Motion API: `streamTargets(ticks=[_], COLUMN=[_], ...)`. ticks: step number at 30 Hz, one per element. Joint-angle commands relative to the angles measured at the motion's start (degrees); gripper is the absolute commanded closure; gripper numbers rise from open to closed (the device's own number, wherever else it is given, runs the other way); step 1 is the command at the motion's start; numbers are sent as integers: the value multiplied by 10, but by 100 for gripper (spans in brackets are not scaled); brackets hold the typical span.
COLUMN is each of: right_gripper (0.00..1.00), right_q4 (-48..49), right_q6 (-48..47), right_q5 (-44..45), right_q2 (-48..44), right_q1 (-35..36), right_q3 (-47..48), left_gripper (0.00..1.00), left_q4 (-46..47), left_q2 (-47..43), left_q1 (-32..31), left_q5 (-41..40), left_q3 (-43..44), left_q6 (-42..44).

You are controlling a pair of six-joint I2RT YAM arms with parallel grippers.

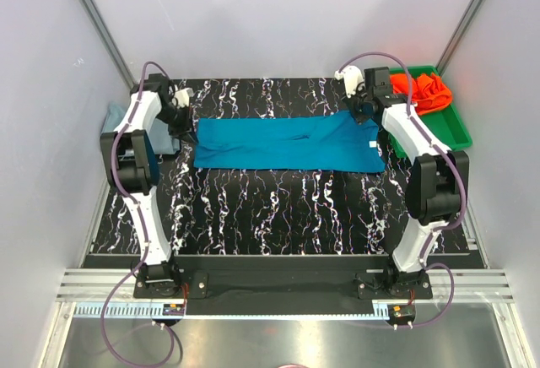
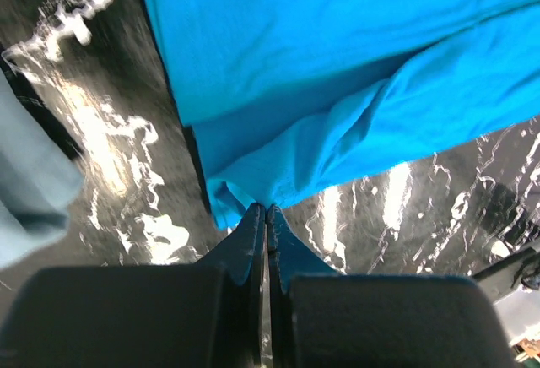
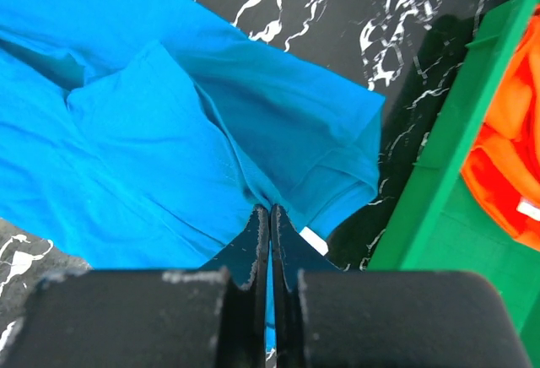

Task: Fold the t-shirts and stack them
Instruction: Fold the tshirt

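My left end effector (image 2: 267,209) is pinched together on the left end of the teal shirt (image 1: 287,142). My right end effector (image 3: 270,209) is clamped the same way on its right end, beside the white neck tag (image 3: 313,240). The shirt lies as a long band across the far middle of the surface (image 1: 278,216), and I judge a crosswise fold comes next: lift one end and lay it level over the other. The orange shirt (image 1: 430,91) sits in the green tray (image 1: 451,127), far right.
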Motion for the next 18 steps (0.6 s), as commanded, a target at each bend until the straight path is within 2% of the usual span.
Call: streamTargets(ticks=[1, 6, 8, 12, 13, 18], right_gripper=[100, 100, 100, 100, 100, 100], right_q4=[28, 39, 39, 47, 49, 57], right_q6=[7, 9, 11, 12, 12, 17], right_q5=[3, 3, 5, 6, 8, 21], right_q2=[11, 37, 46, 66, 69, 79], right_q1=[-3, -3, -3, -3, -3, -3], right_q3=[27, 28, 33, 43, 48, 58], left_gripper=[100, 100, 93, 30, 17, 13], left_q4=[20, 32, 35, 32, 32, 50], left_q2=[13, 37, 41, 28, 15, -39], left_q1=[-1, -2, -2, -3, -4, -6], left_q5=[-11, -21, -25, -30, -34, -26], left_q3=[47, 62, 64, 53, 47, 15], left_q6=[7, 5, 6, 12, 7, -2])
